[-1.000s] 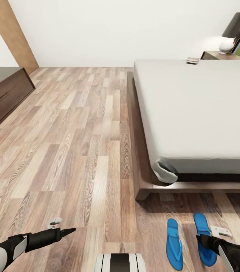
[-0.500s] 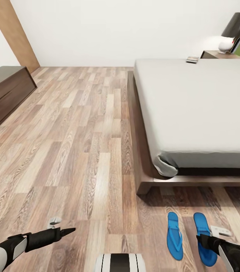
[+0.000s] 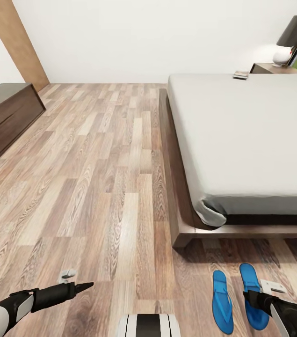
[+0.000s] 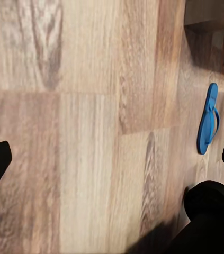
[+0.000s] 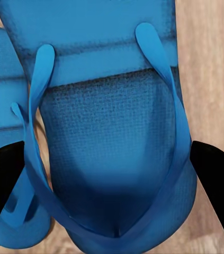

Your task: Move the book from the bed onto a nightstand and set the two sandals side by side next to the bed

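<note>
One blue sandal lies on the wood floor at the foot of the bed (image 3: 242, 135), to the left; the other sandal (image 3: 251, 285) is held in my right gripper (image 3: 262, 291). That gripper is closed on it; in the right wrist view the strapped sandal (image 5: 112, 132) lies between the fingers, its mate (image 5: 3, 127) beside it. My left gripper (image 3: 76, 279) is open over bare floor, and its wrist view shows one sandal (image 4: 208, 119) off to the side. The book (image 3: 239, 74) lies at the mattress's far edge, near a nightstand (image 3: 267, 69).
A long low dark bench (image 3: 3, 117) stands along the left wall by a brown door (image 3: 19, 42). A lamp (image 3: 291, 37) sits on the nightstand. The bed frame's corner (image 3: 185, 236) juts out close to the sandals. Wood floor stretches between bench and bed.
The whole picture has shifted slightly, so the camera has moved. Both grippers stay in the same pose, the left open and the right closed on a sandal; the other sandal has shifted in view with the floor.
</note>
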Motion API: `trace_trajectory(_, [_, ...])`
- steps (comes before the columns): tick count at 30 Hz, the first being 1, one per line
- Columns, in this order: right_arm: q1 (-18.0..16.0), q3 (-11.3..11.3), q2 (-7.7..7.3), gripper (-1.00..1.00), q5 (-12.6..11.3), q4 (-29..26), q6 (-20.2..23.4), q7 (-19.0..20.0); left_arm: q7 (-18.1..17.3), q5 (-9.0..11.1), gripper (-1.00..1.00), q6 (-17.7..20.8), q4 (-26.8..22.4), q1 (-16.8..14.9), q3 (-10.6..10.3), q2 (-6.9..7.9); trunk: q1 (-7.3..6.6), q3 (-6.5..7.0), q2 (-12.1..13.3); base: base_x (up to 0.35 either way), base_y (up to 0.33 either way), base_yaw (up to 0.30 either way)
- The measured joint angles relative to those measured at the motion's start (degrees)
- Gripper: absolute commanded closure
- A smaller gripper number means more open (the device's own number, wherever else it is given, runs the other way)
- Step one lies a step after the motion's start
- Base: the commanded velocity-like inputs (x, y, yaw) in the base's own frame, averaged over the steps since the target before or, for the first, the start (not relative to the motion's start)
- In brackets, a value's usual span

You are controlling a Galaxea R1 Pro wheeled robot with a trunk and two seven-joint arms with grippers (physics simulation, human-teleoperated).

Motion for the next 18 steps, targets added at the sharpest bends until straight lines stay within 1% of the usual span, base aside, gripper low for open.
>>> trace_trajectory(5, [0.00,0.00,0.00,1.00,0.00,0.00,0.00,0.00,-0.22,0.00,-1.00,0.03,0.00,0.01,0.01,0.00,0.00,0.00,0.00,0.008,0.000,0.000])
trace_trajectory(18, [0.00,0.00,0.00,1.00,0.01,0.00,0.00,0.01,-0.10,-0.01,-1.00,0.00,0.00,0.01,-0.05,0.00,0.34,-2.88,-0.17,0.000,0.000,0.000])
